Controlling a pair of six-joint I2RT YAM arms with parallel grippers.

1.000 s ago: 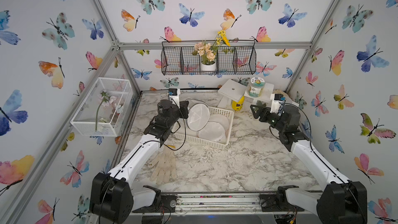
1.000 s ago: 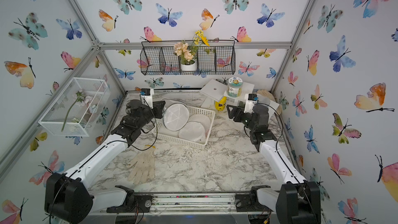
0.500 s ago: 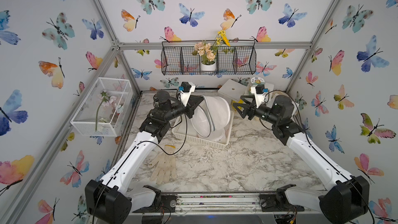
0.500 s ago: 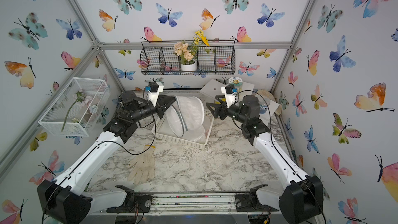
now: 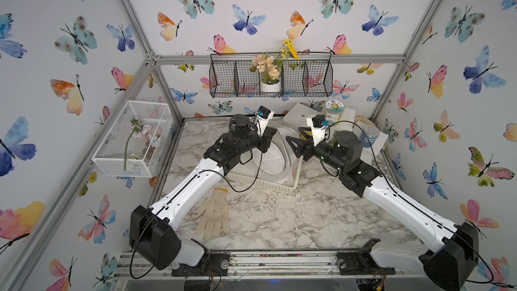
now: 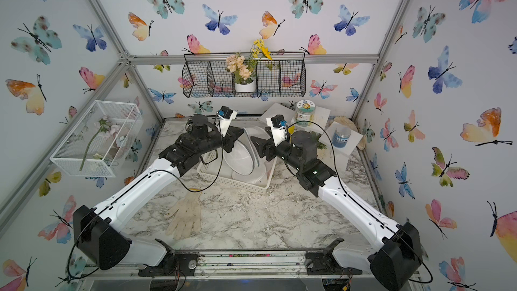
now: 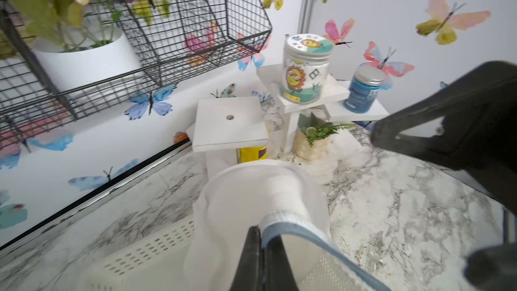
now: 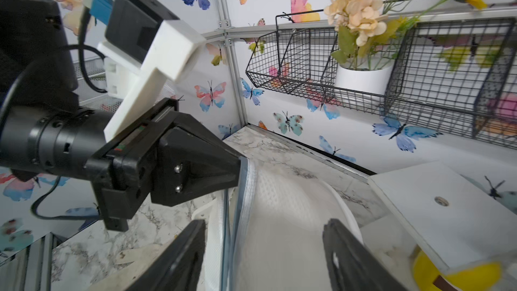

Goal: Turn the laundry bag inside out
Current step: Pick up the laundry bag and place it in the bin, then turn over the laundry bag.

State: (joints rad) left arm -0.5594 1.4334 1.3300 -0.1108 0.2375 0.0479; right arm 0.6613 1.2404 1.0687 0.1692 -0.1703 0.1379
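Gripping laundry bag (image 5: 270, 160) rim: L hand (image 7: 259, 236); R hand (image 8: 265, 223) wide open; marble tabletop (image 5: 279, 214), butterfly walls (image 5: 251, 9).

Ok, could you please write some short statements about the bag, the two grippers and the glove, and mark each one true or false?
1. The left gripper is shut on the blue-trimmed edge of the laundry bag. True.
2. The right gripper is closed on the bag. False: its jaws stand apart, one on each side of the bag.
3. The glove lies inside the white basket. False: it lies flat on the table, outside the basket, next to the left arm.
4. The flower pot stands in the wire basket on the back wall. True.
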